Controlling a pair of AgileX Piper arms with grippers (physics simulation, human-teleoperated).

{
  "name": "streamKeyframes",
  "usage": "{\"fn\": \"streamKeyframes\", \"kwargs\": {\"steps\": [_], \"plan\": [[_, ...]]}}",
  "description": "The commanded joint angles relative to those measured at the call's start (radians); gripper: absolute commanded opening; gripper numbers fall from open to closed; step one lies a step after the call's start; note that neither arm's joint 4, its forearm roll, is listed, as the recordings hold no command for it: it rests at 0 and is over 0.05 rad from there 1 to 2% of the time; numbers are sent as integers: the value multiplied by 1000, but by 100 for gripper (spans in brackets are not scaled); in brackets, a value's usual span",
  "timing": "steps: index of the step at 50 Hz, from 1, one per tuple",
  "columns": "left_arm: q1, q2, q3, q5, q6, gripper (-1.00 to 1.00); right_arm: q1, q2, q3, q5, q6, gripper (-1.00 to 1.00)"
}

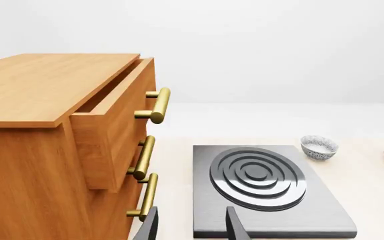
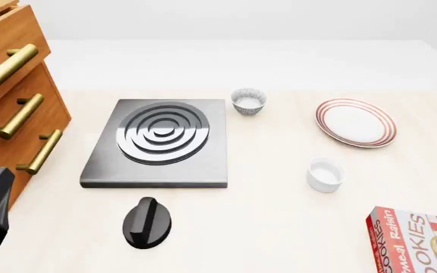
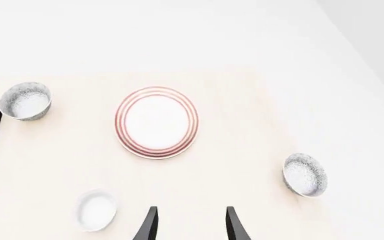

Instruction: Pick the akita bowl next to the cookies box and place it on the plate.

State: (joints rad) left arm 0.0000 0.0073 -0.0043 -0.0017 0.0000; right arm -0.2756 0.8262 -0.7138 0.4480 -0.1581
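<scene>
Both arms hang back from the work here, nothing gripped. The right gripper (image 3: 190, 225) shows two dark fingers parted with only bare table between them, so it is open and empty; the left gripper (image 1: 190, 227) reads the same, fingers apart over the near edge of the stove (image 1: 265, 192). Now, which bowl? The front view offers just one patterned bowl (image 2: 248, 100) at upper centre, beside the stove's far right corner, well apart from the cookies box (image 2: 420, 242) at lower right. The right wrist view settles it: a second patterned bowl (image 3: 305, 174) sits at that picture's lower right, out beyond the plate (image 3: 156, 122), and the front camera misses it altogether. My read is that this hidden one is the target, being on the box's side, though no single picture holds box and bowl together. The plain white cup (image 2: 325, 174) sits between plate and box, a decoy. The left wrist adds the dresser (image 1: 52, 145), top drawer ajar.
</scene>
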Motion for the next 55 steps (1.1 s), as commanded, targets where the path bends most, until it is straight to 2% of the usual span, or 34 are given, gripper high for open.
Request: {"fn": "streamKeyframes", "kwargs": {"steps": [1,2,6,7,10,12,18,19,24,27,45,49,55], "plan": [[0,0,0,0,0,100,-107,103,-148,108,-21,100],[0,0,0,0,0,100,-133,116,-162,113,-15,100],[0,0,0,0,0,100,-118,134,-188,124,-10,100],[0,0,0,0,0,100,-146,142,-194,125,-30,100],[0,0,0,0,0,100,-156,155,-215,132,-10,100],[0,0,0,0,0,100,-205,166,-228,132,-15,100],[0,0,0,0,0,100,-209,194,-270,147,-2,100],[0,0,0,0,0,100,-245,217,-280,145,-20,100],[0,0,0,0,0,100,-256,271,-331,149,-17,100],[0,0,0,0,0,100,-283,304,-350,149,-41,100],[0,0,0,0,0,100,-328,524,-500,134,-4,100],[0,0,0,0,0,100,-324,558,-544,142,35,100],[0,0,0,0,0,100,-372,630,-623,164,37,100]]}}
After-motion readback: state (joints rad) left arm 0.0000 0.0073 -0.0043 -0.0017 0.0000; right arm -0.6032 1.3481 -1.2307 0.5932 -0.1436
